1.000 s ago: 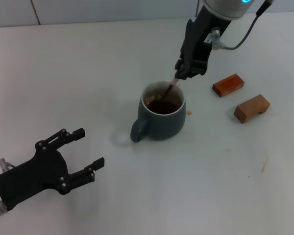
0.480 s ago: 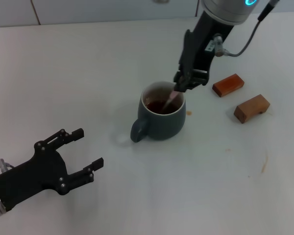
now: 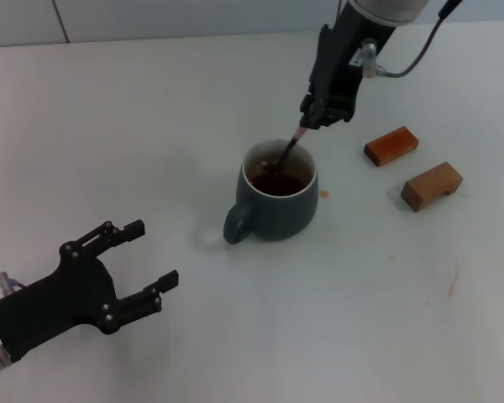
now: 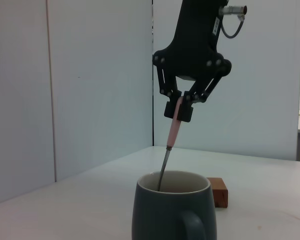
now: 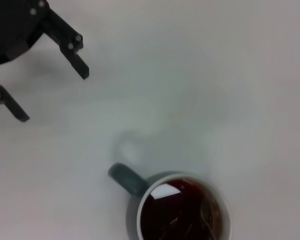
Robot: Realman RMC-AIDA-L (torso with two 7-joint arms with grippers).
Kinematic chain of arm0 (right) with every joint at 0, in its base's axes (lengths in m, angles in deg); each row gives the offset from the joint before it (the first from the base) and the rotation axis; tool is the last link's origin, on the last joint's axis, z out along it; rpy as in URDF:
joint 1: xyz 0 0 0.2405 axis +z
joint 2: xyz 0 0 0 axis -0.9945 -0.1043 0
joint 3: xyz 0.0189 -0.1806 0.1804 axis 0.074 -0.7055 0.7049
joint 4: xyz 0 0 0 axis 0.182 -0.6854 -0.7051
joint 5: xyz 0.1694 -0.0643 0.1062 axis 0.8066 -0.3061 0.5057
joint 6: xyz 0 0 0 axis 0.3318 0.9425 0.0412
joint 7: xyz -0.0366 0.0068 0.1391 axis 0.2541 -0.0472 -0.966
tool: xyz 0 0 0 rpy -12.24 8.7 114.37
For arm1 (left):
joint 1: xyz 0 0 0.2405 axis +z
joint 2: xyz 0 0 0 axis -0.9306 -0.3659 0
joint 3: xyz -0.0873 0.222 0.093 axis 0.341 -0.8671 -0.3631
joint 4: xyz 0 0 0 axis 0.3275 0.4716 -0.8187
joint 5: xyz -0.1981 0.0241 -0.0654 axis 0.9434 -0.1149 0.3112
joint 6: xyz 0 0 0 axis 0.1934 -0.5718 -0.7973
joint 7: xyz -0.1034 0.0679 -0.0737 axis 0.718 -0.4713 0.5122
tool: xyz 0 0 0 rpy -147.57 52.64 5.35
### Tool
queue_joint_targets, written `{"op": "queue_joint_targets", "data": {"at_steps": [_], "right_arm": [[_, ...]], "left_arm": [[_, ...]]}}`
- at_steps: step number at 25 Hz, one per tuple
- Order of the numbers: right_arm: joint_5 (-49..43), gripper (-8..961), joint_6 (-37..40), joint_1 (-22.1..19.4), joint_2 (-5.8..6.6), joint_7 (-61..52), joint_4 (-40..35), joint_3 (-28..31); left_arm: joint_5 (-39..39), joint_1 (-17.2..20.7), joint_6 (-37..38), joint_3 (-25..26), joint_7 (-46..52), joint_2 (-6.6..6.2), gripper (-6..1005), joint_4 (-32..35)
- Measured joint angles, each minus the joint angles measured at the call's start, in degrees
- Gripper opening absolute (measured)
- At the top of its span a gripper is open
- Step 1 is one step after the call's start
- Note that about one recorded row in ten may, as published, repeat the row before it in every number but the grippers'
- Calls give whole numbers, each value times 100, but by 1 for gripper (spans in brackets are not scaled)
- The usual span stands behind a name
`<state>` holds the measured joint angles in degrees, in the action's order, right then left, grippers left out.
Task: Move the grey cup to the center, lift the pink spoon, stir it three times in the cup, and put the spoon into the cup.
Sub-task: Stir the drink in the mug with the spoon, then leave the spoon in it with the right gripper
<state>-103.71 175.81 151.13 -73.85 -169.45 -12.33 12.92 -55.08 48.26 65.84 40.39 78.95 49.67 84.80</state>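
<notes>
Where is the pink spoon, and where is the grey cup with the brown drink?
slim pink-handled metal spoon (image 4: 175, 129), left wrist view, on its pink handle.
stout blue-grey ceramic cup (image 3: 279, 210), head view, on its outer wall.

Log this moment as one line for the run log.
right hand: holding spoon by pink handle | spoon tip: in mug | left hand: open, idle near front-left

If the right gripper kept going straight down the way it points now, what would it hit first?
Most likely the grey cup: the right gripper points down along the pink spoon toward its far rim, though depth is unclear.
</notes>
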Motion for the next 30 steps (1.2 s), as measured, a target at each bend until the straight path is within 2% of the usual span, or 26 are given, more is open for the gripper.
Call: {"op": "queue_joint_targets", "data": {"at_steps": [8, 13, 19, 30], "right_arm": [[121, 119, 482, -15, 3, 77, -37, 15], [442, 120, 347, -52, 9, 139, -60, 77], [132, 119, 63, -54, 0, -3, 40, -26], [327, 120, 324, -170, -15, -46, -74, -67]], "left_arm": [[0, -3, -2, 0, 1, 1, 813, 9], [0, 11, 1, 0, 1, -2, 813, 17], [0, 23, 5, 0, 1, -5, 813, 20], [0, 49, 19, 0, 1, -8, 813, 20]]}}
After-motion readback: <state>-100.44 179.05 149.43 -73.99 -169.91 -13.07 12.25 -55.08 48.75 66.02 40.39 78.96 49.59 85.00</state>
